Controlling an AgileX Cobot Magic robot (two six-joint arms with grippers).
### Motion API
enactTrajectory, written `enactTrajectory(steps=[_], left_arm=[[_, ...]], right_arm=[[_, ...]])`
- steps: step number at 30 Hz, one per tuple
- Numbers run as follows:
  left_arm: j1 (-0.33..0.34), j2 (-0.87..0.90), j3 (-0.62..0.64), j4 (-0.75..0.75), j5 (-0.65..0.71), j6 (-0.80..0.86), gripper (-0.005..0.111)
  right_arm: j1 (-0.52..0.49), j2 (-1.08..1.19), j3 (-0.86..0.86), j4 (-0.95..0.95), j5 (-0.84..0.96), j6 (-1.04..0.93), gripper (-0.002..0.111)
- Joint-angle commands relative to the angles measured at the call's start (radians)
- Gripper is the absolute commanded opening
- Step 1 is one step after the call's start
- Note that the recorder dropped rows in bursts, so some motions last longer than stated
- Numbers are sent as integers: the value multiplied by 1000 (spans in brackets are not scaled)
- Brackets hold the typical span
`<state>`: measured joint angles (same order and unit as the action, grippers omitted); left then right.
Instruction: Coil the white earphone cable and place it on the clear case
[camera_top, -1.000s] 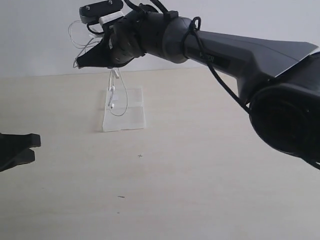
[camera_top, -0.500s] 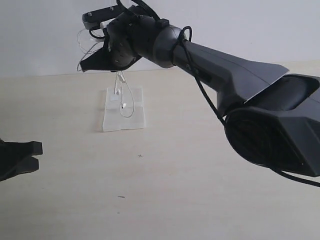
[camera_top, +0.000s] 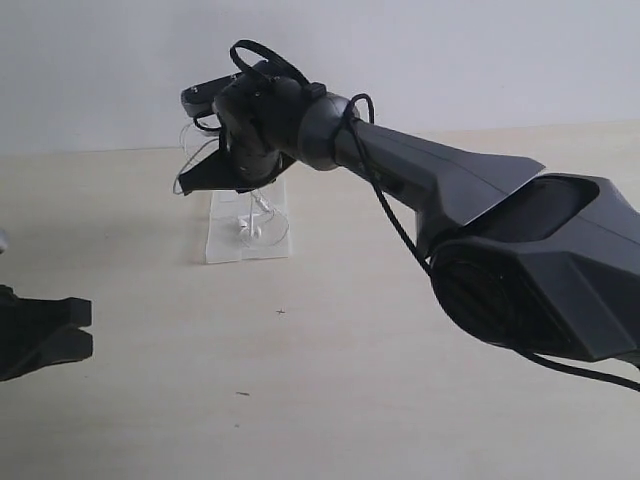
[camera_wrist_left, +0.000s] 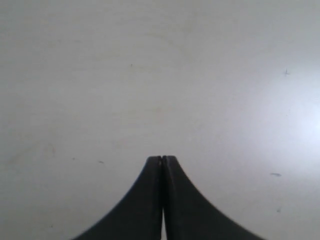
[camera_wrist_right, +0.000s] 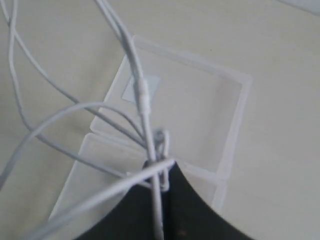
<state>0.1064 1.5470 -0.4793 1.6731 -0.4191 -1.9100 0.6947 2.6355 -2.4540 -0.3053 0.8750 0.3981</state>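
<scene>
The clear case lies flat on the tan table, two panels joined by a crease; in the right wrist view the clear case shows a small white label. My right gripper hangs just above its far panel, shut on the white earphone cable, whose loops droop onto the case. In the right wrist view the white earphone cable runs through the closed right gripper, with its inline remote over the label. My left gripper stays low at the table's left, shut and holding nothing; the left gripper sees only bare table.
The right arm's thick dark forearm and its black robot cable cross the upper right of the exterior view. A pale wall backs the table. Small dark specks mark the tabletop.
My right gripper has come down and slightly rightward with the cable, from well above the case to just over it. The hanging loops now rest on the case.
</scene>
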Motion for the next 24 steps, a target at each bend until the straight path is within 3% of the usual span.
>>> enactTrajectory(steps=[1,6,11,24], left_arm=[[2,-1,32,9,-6,-3,0],[2,-1,46,9,-6,-3,0],[2,-1,46,13,-6,-3,0],[2,-1,51,16,-4,-1,0]], right_arm=[[-14,3,-6,64,7,60,0],[-38,31,-6,124,85,154,0],[-45,51,-6,229,42,151,0],[-45,49,-8,229,14,151,0]])
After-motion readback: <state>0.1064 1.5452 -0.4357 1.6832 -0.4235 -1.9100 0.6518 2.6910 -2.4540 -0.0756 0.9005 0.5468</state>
